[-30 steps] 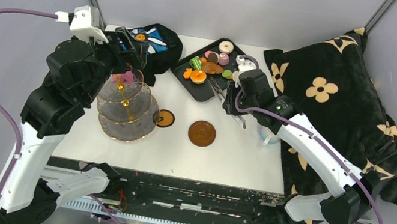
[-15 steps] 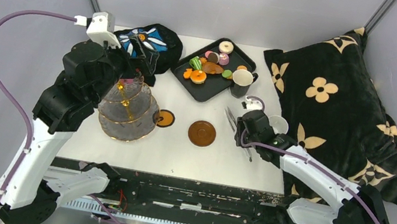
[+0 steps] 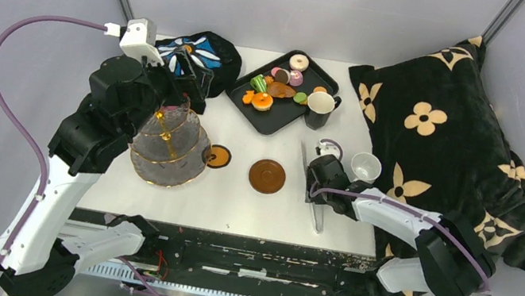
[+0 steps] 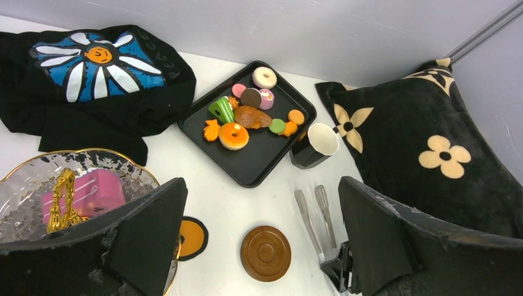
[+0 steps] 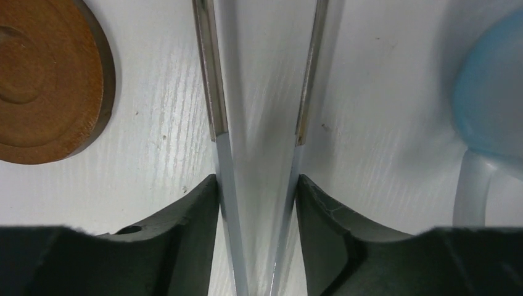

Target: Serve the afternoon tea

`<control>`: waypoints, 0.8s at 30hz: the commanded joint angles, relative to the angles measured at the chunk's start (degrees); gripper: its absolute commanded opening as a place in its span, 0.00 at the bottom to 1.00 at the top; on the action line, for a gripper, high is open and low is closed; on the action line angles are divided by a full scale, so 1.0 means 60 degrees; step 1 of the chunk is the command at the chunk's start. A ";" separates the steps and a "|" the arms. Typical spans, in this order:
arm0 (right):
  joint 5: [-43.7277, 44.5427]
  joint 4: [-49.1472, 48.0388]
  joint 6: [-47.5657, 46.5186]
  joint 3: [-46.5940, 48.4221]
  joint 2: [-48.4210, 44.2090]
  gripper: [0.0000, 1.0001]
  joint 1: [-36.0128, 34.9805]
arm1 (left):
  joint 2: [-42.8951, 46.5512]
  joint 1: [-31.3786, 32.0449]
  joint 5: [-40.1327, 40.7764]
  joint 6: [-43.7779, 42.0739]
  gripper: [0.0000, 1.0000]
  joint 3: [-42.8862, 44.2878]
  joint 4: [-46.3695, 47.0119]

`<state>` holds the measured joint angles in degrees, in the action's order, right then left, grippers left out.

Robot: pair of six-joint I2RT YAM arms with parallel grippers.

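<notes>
2 tools; left tool [image 4: 262,185] spread near stand [image 4: 117,163]; right tool [image 5: 256,185] pinching tongs [image 5: 216,92] between brown saucer [image 5: 43,80], mug [image 3: 365,166]

The top camera looked down from above and behind the arms, far enough off to take in the whole table [image 3: 226,202], with the bases at 6 o'clock. The left wrist camera sat high over the stand [image 4: 24,191], facing roughly 2 o'clock and down, with a wide view across the tray [image 4: 262,160]. The right wrist camera hung very near the table, looking straight down, with the mug [image 5: 493,98] at 3 o'clock. All three shared the saucer [image 4: 266,253] and tongs [image 4: 306,216].
</notes>
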<state>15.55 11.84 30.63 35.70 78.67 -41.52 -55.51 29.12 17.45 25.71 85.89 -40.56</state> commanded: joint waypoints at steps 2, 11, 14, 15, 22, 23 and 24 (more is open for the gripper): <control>0.0221 -0.0481 0.0095 0.0284 0.0340 0.61 0.0001 | 0.0052 0.0026 -0.0043 0.0230 0.99 0.0108 0.0362; 0.0723 0.0326 0.0124 0.0752 0.0666 0.82 -0.0011 | 0.0037 0.0025 0.0087 0.0201 0.99 0.0069 0.0329; 0.1010 0.0581 0.0285 0.0841 0.0777 0.83 -0.0110 | 0.0084 0.0024 0.0140 0.0194 0.99 0.0031 0.0350; 0.1193 0.0674 0.0426 0.0868 0.0839 0.83 -0.0174 | 0.0105 0.0024 0.0197 0.0200 0.99 0.0003 0.0370; 0.1915 0.0897 0.1353 0.1179 0.1878 0.79 -0.1089 | 0.0242 0.0041 0.0368 0.0427 0.99 0.0041 0.0216; 0.2031 0.0935 0.1510 0.1210 0.2007 0.78 -0.1151 | 0.0279 0.0033 0.0385 0.0496 0.99 0.0039 0.0192; 0.2071 0.0888 0.1636 0.1187 0.2064 0.77 -0.1165 | 0.0329 0.0036 0.0400 0.0567 0.99 0.0033 0.0152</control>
<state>24.73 15.40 36.16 41.98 87.44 -46.52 -55.18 29.12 18.15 26.22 85.86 -40.62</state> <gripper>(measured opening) 0.792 0.993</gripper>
